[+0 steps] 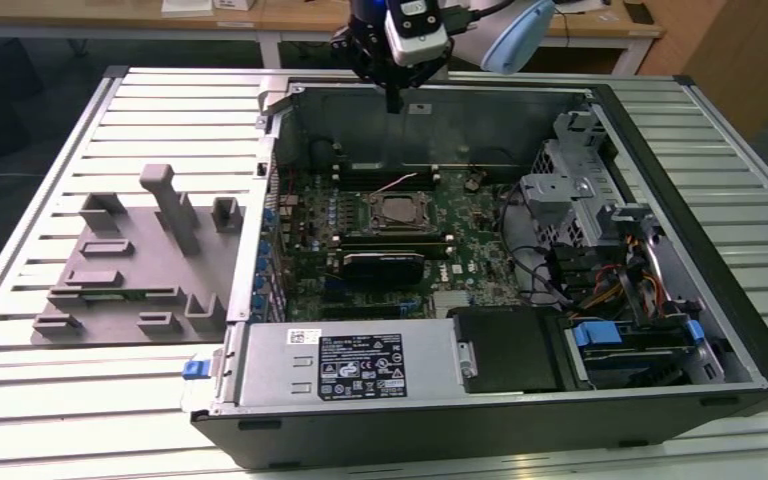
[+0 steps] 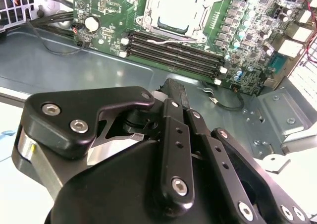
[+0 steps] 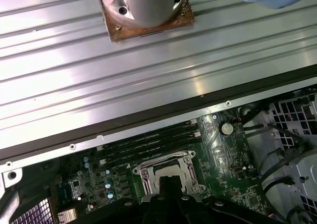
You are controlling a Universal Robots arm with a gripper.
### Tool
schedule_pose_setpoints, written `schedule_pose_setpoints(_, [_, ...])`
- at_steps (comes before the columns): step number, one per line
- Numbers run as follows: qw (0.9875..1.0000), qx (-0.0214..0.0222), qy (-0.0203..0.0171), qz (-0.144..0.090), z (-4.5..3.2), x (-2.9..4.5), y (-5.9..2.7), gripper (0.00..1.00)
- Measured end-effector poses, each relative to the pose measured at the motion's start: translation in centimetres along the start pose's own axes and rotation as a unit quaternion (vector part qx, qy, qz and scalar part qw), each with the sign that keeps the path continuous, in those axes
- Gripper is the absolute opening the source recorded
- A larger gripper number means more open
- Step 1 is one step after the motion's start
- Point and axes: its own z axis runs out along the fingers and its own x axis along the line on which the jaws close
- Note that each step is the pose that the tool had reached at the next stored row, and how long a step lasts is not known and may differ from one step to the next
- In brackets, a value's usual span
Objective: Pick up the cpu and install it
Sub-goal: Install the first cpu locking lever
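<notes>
Ribbed metal table [image 1: 37,400] bears the open case [image 1: 491,425]; cpu [image 2: 181,8] sits in its socket [image 2: 143,20] (pincer [image 1: 392,102] pressed together, raised clear).

- My gripper [image 2: 176,92]: smooth, satin-black links with shiny metal bolts.
- The cpu [image 2: 181,8]: smooth, dull-silver metal top.
- The table [image 1: 64,400]: ribbed bare metal with a soft sheen.
- The case [image 2: 74,70]: matt grey sheet metal.

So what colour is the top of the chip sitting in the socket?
Shiny pale silver; the cpu shows best in the second wrist view.
</notes>
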Motion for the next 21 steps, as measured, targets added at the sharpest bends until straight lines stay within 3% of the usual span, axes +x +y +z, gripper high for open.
schedule_pose_setpoints(21, [1.0,0.0,0.0,0.0,1.8,0.15,-0.26,0.11])
